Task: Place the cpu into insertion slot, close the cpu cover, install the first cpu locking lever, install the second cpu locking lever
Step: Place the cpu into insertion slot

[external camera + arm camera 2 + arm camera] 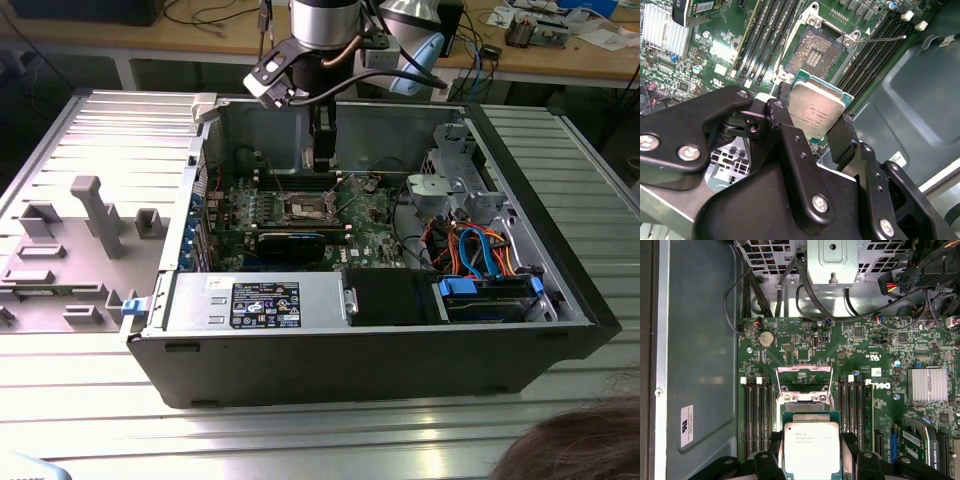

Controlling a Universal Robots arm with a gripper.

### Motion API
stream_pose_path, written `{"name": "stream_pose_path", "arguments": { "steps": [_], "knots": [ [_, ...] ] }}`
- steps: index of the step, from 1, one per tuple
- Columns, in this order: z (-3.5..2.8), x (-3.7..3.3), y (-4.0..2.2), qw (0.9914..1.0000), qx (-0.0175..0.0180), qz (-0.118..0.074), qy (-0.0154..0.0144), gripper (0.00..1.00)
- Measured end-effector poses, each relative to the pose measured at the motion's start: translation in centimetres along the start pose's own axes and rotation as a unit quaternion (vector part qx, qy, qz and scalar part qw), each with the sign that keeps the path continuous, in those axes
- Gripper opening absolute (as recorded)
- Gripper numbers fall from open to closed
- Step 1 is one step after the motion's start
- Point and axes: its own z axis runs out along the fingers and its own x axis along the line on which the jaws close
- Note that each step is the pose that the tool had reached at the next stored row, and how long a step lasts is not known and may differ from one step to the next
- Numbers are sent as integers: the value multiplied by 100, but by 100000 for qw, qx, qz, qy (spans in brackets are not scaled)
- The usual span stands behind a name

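Ribbed metal table (300, 425), workbench (560, 62) behind; end effector (812, 120) grips cpu (817, 111) near insertion slot (810, 52).

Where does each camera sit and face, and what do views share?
Exterior view: off the arm, looking down into the open black metal computer case; the black gripper hangs over the green motherboard.
Second wrist view: on the arm, looking obliquely past the gripper at the small square silvery cpu it clamps.
First wrist view: on the arm, facing straight onto the motherboard; gripper flanks the cpu.
Shared: both wrist views show the cpu and the dark square insertion slot.
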Motion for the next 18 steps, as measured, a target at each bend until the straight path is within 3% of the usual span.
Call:
{"name": "stream_pose_path", "arguments": {
  "steps": [18],
  "knots": [
    [63,-1,-4,100000,1,1,-3,54]
  ]
}}
